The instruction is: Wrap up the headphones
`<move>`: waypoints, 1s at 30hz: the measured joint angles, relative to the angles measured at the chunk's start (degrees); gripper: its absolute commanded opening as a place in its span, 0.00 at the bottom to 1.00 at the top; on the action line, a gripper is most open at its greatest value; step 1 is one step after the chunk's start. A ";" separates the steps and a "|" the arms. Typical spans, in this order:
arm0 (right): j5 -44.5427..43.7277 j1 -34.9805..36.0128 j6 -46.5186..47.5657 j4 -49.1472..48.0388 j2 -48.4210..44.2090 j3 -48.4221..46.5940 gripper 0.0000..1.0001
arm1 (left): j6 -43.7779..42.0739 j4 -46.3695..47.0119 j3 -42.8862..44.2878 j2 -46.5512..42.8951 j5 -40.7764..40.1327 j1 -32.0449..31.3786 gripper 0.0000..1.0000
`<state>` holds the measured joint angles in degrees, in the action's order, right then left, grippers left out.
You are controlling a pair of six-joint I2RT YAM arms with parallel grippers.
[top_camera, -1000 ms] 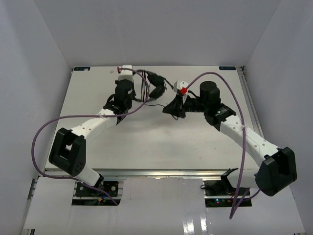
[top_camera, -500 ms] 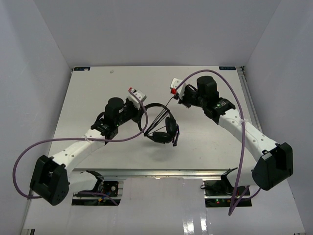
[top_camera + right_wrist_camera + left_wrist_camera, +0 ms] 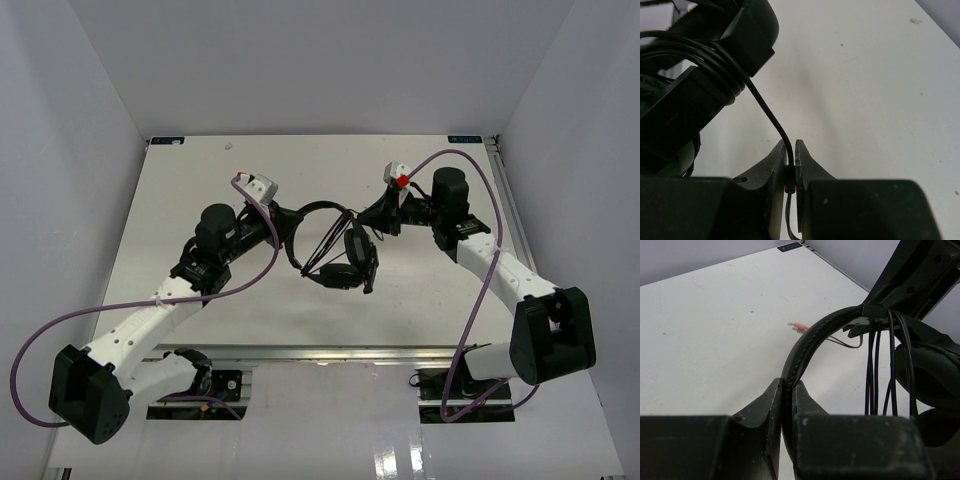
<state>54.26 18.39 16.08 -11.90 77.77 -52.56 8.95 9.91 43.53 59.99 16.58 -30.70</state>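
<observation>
I worry about a slip or a snap.
Top: headphones held between my left gripper and right gripper. Left wrist: jaws clamp the headband; it could twist out. Right wrist: jaws pinch the thin cable; a hard pull might snap it.

White table inside plain pale grey walls

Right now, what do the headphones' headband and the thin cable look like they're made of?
The headband looks like black faux leather over padding, semi-matte; a stitched seam runs along its edge, though real leather can't be ruled out. The cable is a thin black cord with a smooth, probably rubber or PVC jacket; it curves evenly and shows a faint sheen.
</observation>
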 measured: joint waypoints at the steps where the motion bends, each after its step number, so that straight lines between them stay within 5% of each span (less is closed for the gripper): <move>1: 1.53 -0.31 -2.13 -2.33 -0.10 0.87 0.08 | 0.60 0.02 0.00 0.00 0.00 -0.02 0.00; 21: 7.89 -3.00 -20.67 -23.67 -0.01 5.77 0.15 | 12.08 2.79 4.89 3.29 1.07 -0.09 0.00; 24: 7.85 -3.04 -22.56 -25.88 0.12 6.50 0.25 | 13.75 4.06 6.22 6.12 1.58 -0.14 0.00; 27: 7.89 -2.97 -24.99 -28.09 0.61 7.46 0.47 | 15.46 5.69 7.68 8.31 2.06 -0.17 0.00; 30: 7.87 -2.87 -26.76 -28.95 1.52 8.22 0.54 | 17.13 7.90 10.02 9.41 2.18 -0.16 0.00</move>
<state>62.13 15.53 -10.69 -40.86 79.28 -44.35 26.08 17.81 53.55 69.40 18.76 -30.86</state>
